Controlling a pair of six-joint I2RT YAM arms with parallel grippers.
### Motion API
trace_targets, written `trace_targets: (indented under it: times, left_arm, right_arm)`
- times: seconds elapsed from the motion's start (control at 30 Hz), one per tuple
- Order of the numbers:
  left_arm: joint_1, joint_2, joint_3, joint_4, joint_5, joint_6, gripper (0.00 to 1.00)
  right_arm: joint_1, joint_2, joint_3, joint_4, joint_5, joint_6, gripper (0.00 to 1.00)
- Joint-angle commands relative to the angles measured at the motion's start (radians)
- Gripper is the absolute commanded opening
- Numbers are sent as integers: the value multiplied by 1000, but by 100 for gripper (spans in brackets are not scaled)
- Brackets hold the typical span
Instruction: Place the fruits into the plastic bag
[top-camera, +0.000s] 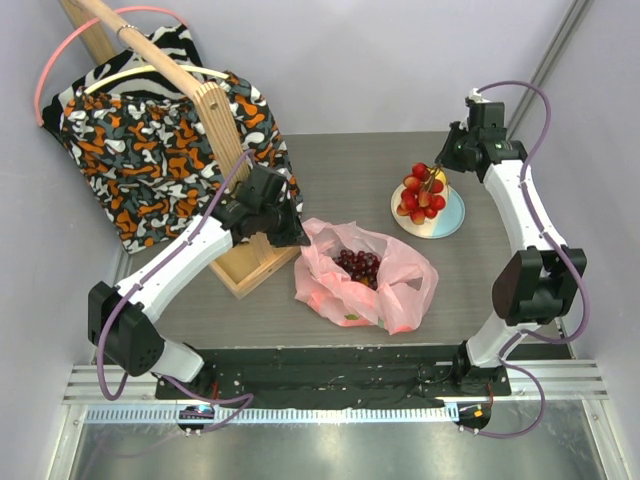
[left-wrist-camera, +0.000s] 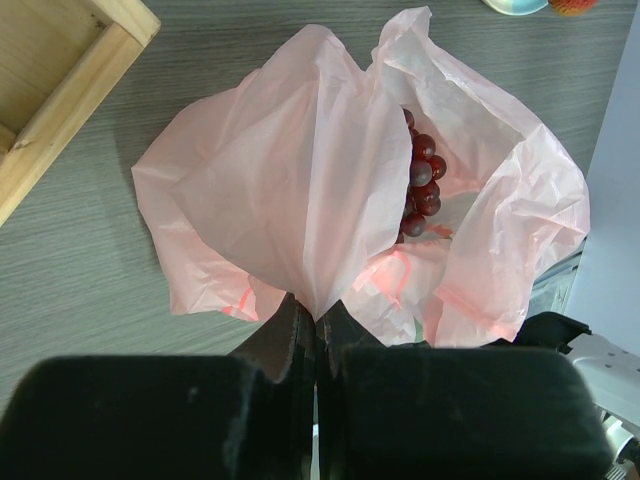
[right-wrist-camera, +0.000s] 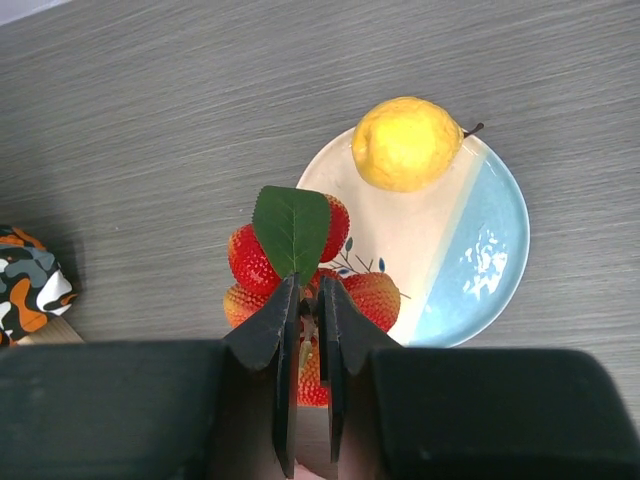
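Top external view, from above. Shows the plastic bag (top-camera: 400, 290) crumpled near the middle of the table (top-camera: 340, 170), with the dark grape bunch (top-camera: 358, 265) already inside. Places the left gripper (top-camera: 295, 233) at the bag's left edge, beside a wooden frame (top-camera: 235, 180) draped with patterned cloth (top-camera: 140, 150).

Left wrist view. Confirms jaws pressed together on a fold of pink film, holding that side up and the mouth open.

Back above: finds, to the right and well apart from the bag, a pale blue plate (top-camera: 455, 222) carrying the red strawberry bunch (top-camera: 422, 195) and the yellow pear.

Right wrist view. Puts the right gripper (right-wrist-camera: 310, 300) directly over the red bunch, jaws nearly closed and seemingly pinching its stem just under a green leaf (right-wrist-camera: 292, 228). Cannot tell whether raised off the plate.

Judged well short of half done: grapes bagged, red bunch gripped but not carried over, pear untouched. No orange fruit made out anywhere.
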Motion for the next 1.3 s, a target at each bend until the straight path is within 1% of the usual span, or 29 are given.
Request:
trace_targets:
  times: [0.0,0.2,0.4,0.53,0.8,0.9,1.03,1.27]
  left_arm:
    - [16,-42,23,24,-17,-14,0]
    - [16,-44,31,24,-17,-14,0]
    - [14,-38,39,24,-14,-15,0]
    - [14,-35,40,18,-10,-11,0]
    - [16,-30,48,16,-2,-4,0]
    - [16,-32,46,12,-5,-3,0]
    - [16,-36,37,13,-6,-4,0]
    - [16,-62,14,22,-22,-14,0]
  right_arm:
    - [2,-82,31,5,-10,-18,1]
    - [2,-107,118,-21,-19,-24,1]
    - [11,-138,161,-20,-76,19,1]
    - [63,-168,135,-7,-63,33,1]
    - [263,-233,68,10,-53,97,1]
    - [321,-236,63,-12,-45,93,1]
    - [366,-260,25,-36,-43,94,1]
    - [450,-309,-96,-55,-39,122,1]
